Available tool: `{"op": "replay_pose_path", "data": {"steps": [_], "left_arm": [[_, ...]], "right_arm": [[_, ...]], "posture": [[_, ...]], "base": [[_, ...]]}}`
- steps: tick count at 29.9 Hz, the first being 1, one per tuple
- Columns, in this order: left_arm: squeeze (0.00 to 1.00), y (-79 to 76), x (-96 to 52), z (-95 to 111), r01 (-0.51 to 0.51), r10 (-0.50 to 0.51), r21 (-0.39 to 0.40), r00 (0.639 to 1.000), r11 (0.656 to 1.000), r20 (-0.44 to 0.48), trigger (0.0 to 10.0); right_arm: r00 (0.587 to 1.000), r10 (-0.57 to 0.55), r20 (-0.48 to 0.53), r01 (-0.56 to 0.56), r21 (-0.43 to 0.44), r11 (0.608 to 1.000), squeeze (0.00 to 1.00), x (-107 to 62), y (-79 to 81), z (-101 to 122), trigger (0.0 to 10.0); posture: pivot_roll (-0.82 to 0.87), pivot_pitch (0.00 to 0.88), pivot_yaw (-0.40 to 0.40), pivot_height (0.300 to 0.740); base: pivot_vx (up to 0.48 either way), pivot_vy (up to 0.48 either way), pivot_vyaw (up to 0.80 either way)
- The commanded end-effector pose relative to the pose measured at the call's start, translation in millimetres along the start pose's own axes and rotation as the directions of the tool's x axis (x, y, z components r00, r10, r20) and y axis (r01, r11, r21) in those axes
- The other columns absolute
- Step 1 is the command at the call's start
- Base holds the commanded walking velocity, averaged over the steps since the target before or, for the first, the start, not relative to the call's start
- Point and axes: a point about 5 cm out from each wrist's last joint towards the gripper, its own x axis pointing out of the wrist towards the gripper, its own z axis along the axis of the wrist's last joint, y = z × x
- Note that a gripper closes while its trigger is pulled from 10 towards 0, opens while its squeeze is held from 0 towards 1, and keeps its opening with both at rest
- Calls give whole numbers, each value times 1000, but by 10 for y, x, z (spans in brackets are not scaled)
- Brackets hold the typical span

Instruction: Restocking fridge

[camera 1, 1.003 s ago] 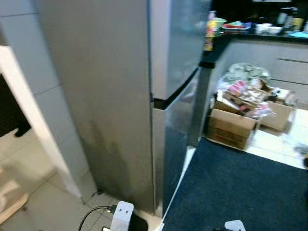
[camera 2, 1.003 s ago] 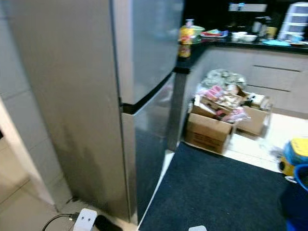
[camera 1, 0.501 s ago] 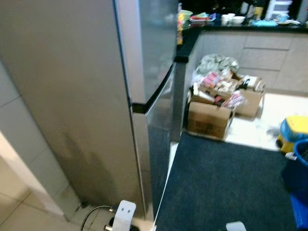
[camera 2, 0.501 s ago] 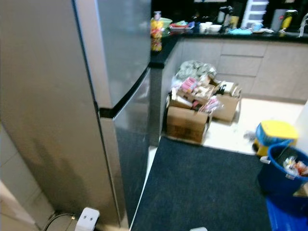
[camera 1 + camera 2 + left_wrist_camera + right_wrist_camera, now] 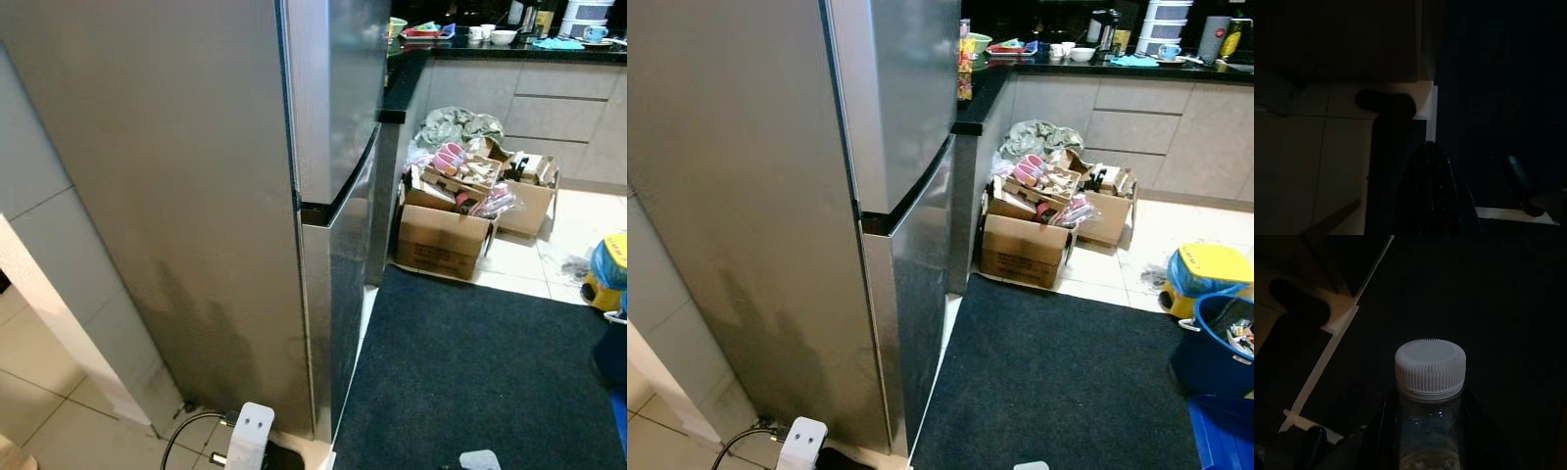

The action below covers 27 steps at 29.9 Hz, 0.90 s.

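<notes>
Bottle held at the closed fridge; boxes and tub on the kitchen floor.

I see a tall steel fridge [image 5: 892,196] with both doors shut, a dark seam parting upper from lower, standing at the left edge of a dark blue mat [image 5: 1058,382]. My right gripper [image 5: 1425,431] clamps a clear plastic bottle [image 5: 1430,426] with a ribbed white cap [image 5: 1430,368], its black fingers pressed to either side of the neck, above the mat. My left gripper [image 5: 1432,196] hangs in shade and I cannot tell its fingers' state. Beyond the mat's far edge, open cardboard boxes [image 5: 1024,250] hold pink packets and assorted clutter. At the mat's right edge a blue tub [image 5: 1215,348] holds scraps, beside a yellow-lidded container [image 5: 1205,274].
</notes>
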Motion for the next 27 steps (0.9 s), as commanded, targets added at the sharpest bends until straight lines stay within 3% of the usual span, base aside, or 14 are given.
{"op": "replay_pose_path", "data": {"steps": [1,8,12,27], "left_arm": [[0,4,-11,-38,4,-4,2,1000,1000,-11,10000],[0,-1,-20,-67,8,-8,6,1000,1000,-19,10000],[0,26,-26,-82,-15,14,-32,1000,999,-22,10000],[0,54,-26,-85,-28,29,13,999,1000,-32,10000]], "right_arm": [[1000,-4,6,4,5,1000,0,-4,-5,-5,10000],[1000,-8,9,8,5,1000,0,-5,-12,-3,10000],[1000,-10,9,10,4,1000,0,-6,-13,-7,10000],[1000,-11,16,11,-7,1000,0,-3,-45,23,10000]], "posture": [[-54,97,47,740],[-58,100,53,740],[-60,100,55,740],[-64,90,52,740]], "base": [[0,-480,0],[0,-480,0],[0,0,0],[0,-32,0]]}}
